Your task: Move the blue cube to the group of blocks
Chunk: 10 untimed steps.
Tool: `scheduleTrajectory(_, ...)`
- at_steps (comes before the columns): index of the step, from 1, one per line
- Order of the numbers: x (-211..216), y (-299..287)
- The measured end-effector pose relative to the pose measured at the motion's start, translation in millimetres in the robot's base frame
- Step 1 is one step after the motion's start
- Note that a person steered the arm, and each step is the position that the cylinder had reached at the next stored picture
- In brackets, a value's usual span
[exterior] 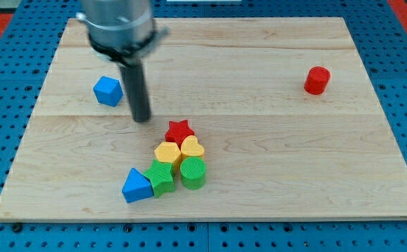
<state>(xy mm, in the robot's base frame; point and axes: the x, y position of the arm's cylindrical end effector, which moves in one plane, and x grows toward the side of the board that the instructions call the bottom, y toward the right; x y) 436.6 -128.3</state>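
The blue cube (108, 91) lies alone on the wooden board (259, 140) at the view's left. My tip (141, 119) rests on the board just right of and a little below the cube, apart from it. The group sits lower, near the middle: a red star (179, 130), a yellow block (167, 151), a yellow heart (192, 148), a green cylinder (193, 173), a green block (162, 177) and a blue triangular block (136, 185). My tip is above and left of the red star.
A red cylinder (316, 80) stands alone at the view's upper right. The board lies on a blue perforated table (0, 105). The arm's grey body (118, 24) hangs over the board's upper left.
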Motion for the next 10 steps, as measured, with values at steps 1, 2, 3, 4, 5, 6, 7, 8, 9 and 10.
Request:
scheduleTrajectory(1,21,-89)
scheduleTrajectory(2,-30,-146)
scheduleTrajectory(3,-78,-134)
scheduleTrajectory(4,-87,-51)
scheduleTrajectory(5,-18,-14)
scheduleTrajectory(6,-66,1)
scheduleTrajectory(7,-55,-29)
scheduleTrajectory(8,-11,-6)
scheduleTrajectory(9,-29,-24)
scheduleTrajectory(10,-11,-59)
